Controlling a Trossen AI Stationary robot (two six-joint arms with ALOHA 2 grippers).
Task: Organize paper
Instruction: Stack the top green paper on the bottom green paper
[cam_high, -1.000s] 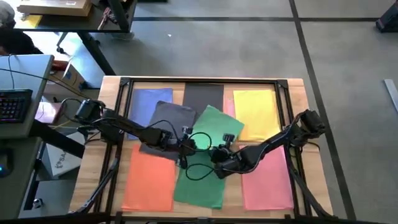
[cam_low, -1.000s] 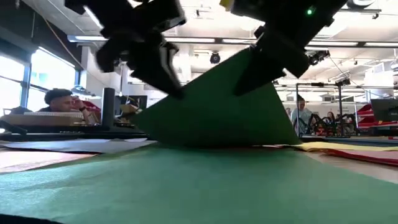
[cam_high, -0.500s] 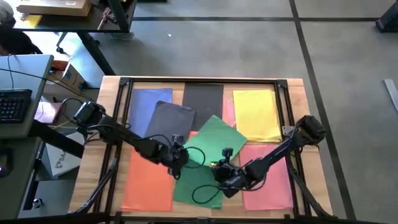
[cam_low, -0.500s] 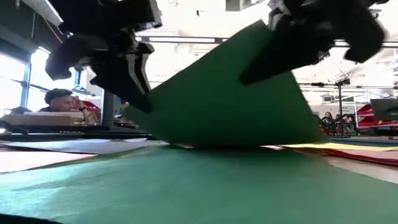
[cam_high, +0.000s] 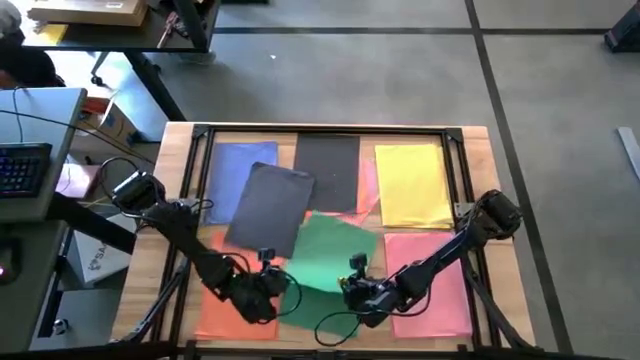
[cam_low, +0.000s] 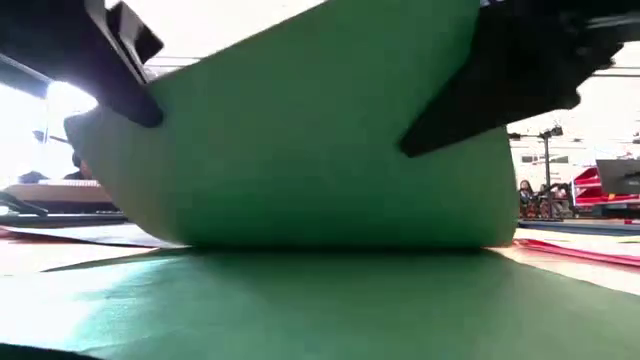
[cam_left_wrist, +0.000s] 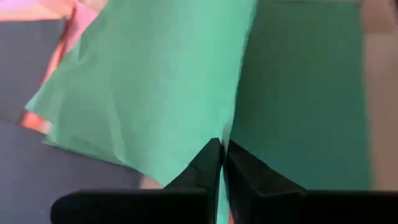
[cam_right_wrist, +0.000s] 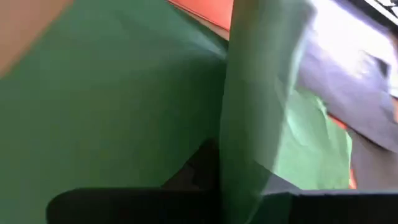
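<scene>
Near the front edge of the wooden table (cam_high: 180, 140), toward its left, the left gripper (cam_high: 262, 287) is pinching one corner of a thin green rectangular paper sheet (cam_high: 335, 252), its jaws pressed together on the edge. That sheet is sagging between both grippers above another green sheet (cam_high: 330, 312) lying flat at the front middle, its far end resting down. Just right of it, the right gripper (cam_high: 357, 288) is clamping the opposite corner, jaws closed on the paper.

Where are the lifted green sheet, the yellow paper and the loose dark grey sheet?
lifted green sheet (cam_high: 335, 250): high view, its middle.
yellow paper (cam_high: 412, 185): high view, its centre.
loose dark grey sheet (cam_high: 270, 208): high view, its middle.
</scene>
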